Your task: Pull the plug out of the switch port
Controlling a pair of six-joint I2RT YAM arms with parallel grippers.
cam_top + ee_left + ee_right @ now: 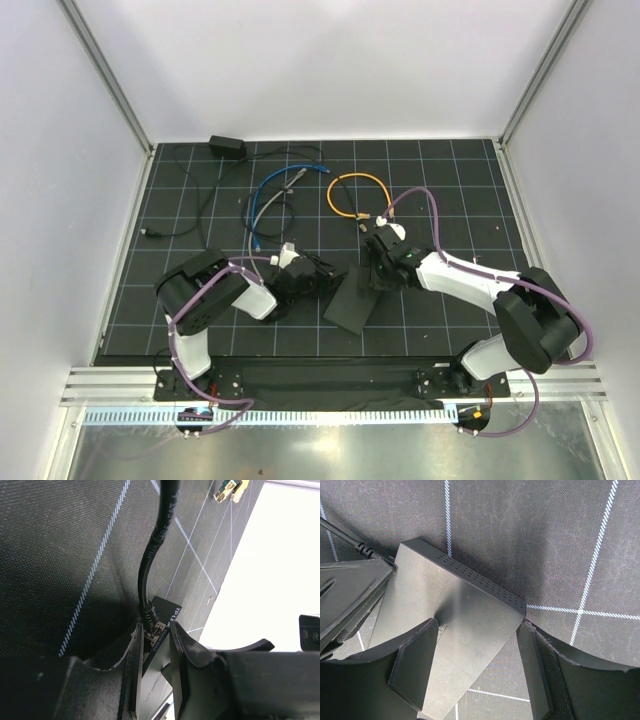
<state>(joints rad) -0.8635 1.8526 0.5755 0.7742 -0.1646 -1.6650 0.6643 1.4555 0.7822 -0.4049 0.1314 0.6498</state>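
Left wrist view crops the matte-black switch (172, 611) to one corner, its white lettering cut off. The black plug (148, 614) sits at the switch port (159, 629) on that edge, its cable (155, 545) rising away. Fingers of the left gripper (155, 635) flank that spot closely; whether they clamp is unclear. The right gripper (477, 625) is spread wide, one finger over the switch's top face, one at its corner. The switch lies by the bench's near edge, midway across.

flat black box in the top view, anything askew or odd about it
The flat matte-black rectangular box lies skewed to the white grid lines of the black mat. The right claw is over it, and a black round cable is plugged into its edge.
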